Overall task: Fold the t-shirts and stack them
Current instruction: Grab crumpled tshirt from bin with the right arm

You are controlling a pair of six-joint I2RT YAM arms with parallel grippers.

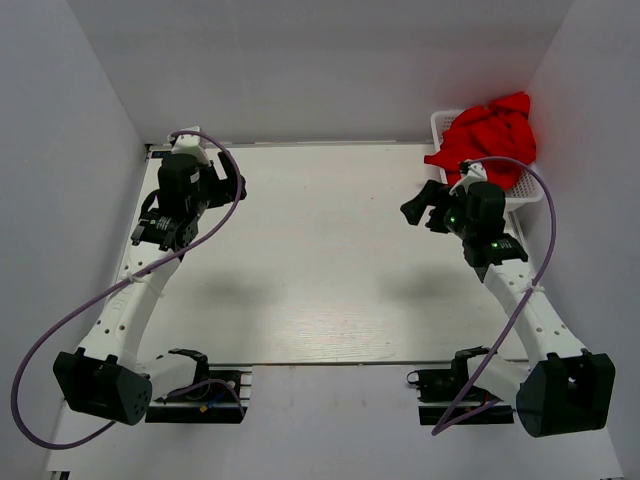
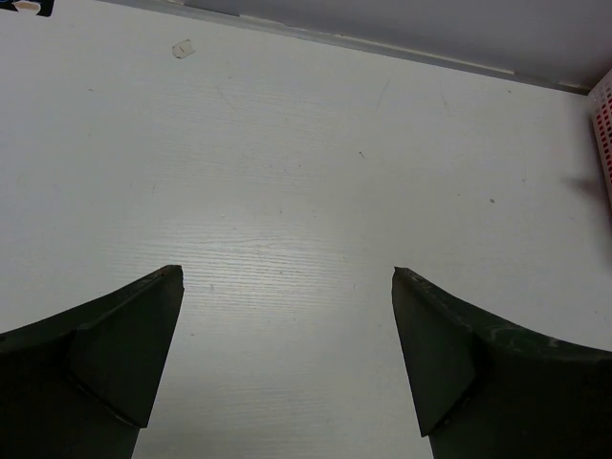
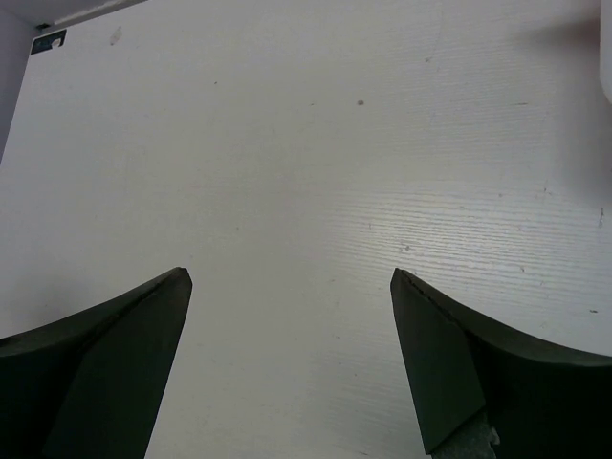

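The red t-shirts (image 1: 492,134) lie heaped in a white lattice basket (image 1: 527,189) at the table's far right. One red edge hangs over the basket's left rim. My right gripper (image 1: 418,207) is open and empty, just left of the basket and above the table; its wrist view (image 3: 291,279) shows only bare table between the fingers. My left gripper (image 1: 233,186) is open and empty at the far left of the table; its wrist view (image 2: 287,275) shows bare table between the fingers. No shirt shows in either wrist view.
The white table (image 1: 320,260) is walled by white panels at the back and both sides. The basket's edge (image 2: 603,134) shows at the right of the left wrist view. Purple cables loop from both arms.
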